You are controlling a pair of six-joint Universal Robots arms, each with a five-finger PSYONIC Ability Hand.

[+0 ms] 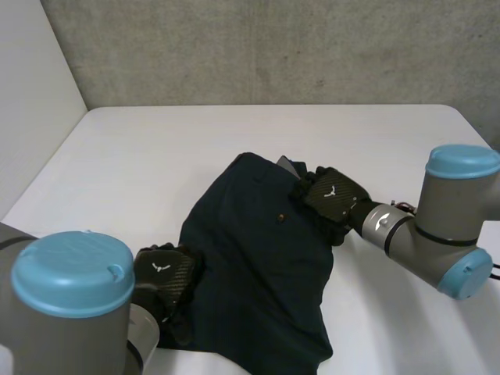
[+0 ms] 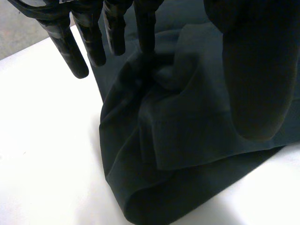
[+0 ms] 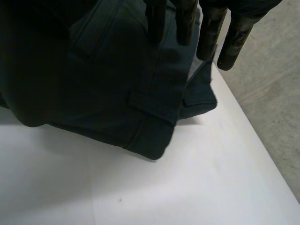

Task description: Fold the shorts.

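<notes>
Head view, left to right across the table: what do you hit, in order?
left arm → left hand at the shorts' edge → shorts → right hand on their far-right corner → right arm

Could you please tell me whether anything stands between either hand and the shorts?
Nothing visible does. The left hand is at the near-left edge of the shorts, and the right hand is at their far-right edge by the waistband, both right at the cloth.
</notes>
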